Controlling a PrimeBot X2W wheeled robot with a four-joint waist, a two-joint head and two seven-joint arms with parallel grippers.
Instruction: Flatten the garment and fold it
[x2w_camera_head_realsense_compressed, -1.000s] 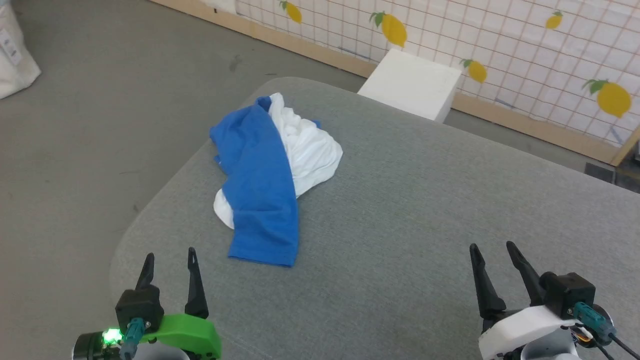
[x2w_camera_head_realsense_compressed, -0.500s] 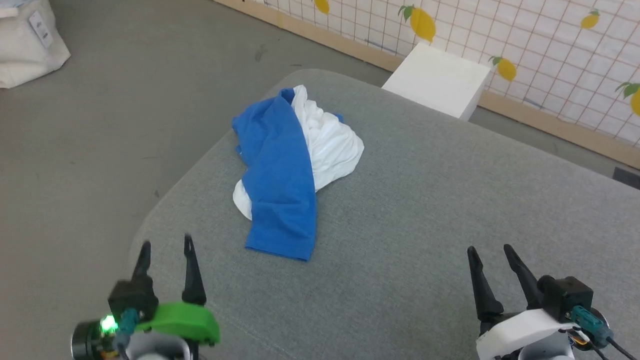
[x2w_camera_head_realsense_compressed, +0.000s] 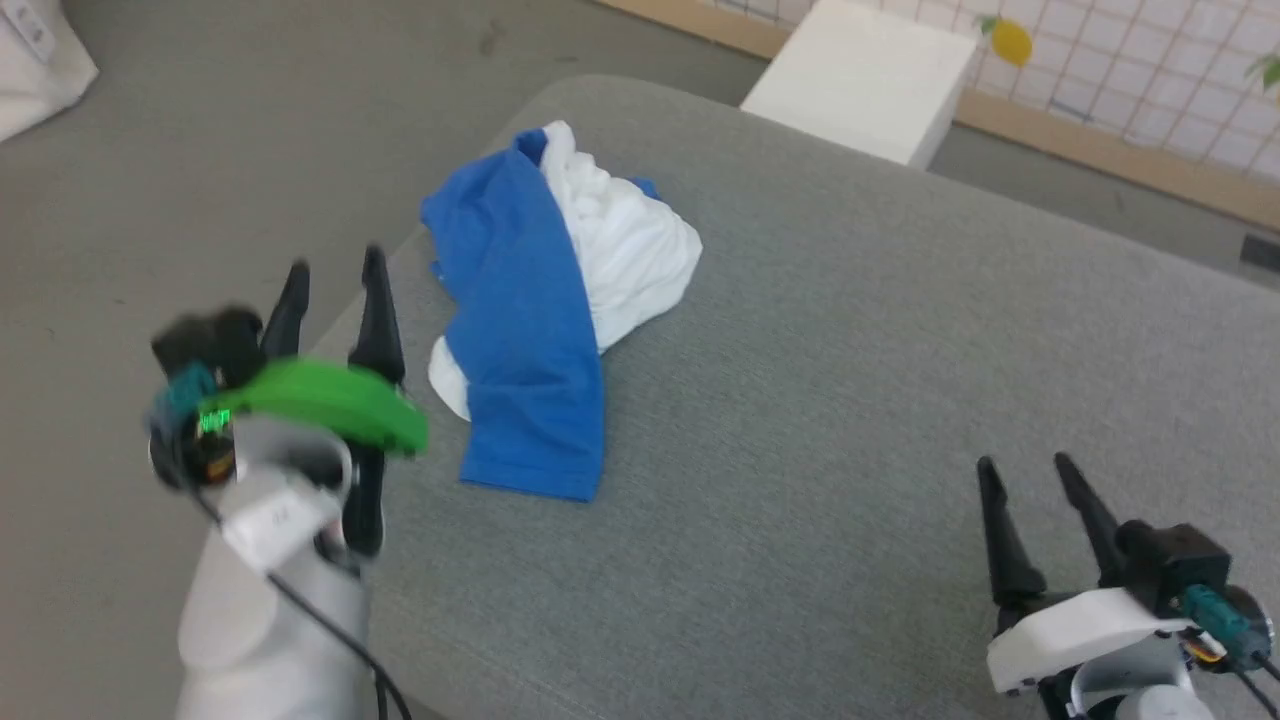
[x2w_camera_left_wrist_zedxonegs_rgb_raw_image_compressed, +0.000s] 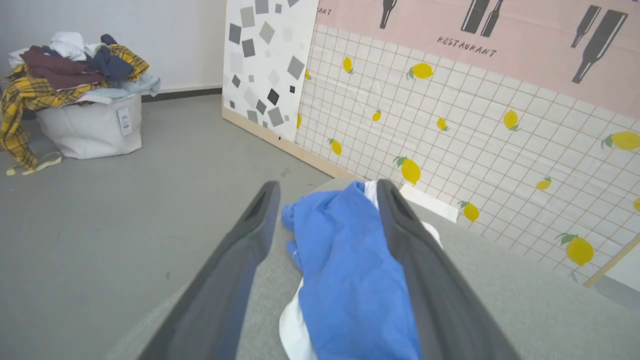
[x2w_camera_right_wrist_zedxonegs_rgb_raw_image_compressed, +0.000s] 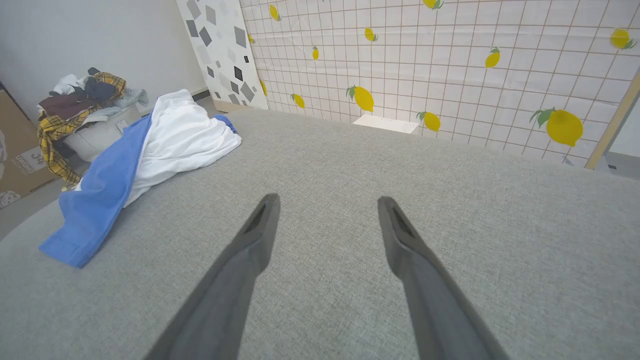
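Blue and white cloth sits in a lump on the grey soft table (x2w_camera_head_realsense_compressed: 850, 420). That lump is the garment (x2w_camera_head_realsense_compressed: 560, 270), and it lies near the far left corner of the table top. A blue sleeve (x2w_camera_head_realsense_compressed: 525, 400) is draped over the pile and runs down toward the robot, with its cuff flat on the table. The white part (x2w_camera_head_realsense_compressed: 630, 240) is bunched up and full of wrinkles on the right side of the pile. So none of the job looks done: the shirt is not flat, and no fold has been made. The left gripper (x2w_camera_head_realsense_compressed: 336, 262) is up in the air just to the left of the pile, by the table's edge. Its two fingers are spread wide with nothing in them, and they do not touch the cloth. In the left wrist view the blue sleeve shows between those fingers, farther on, so I think this arm is lined up to reach for it. The right gripper (x2w_camera_head_realsense_compressed: 1025, 462) is held well above the bare table, well apart from the shirt, and its fingers are spread wide too with nothing in them. Nearly all of the job is left: take hold of the shirt, pull it open, smooth it flat, then fold it.
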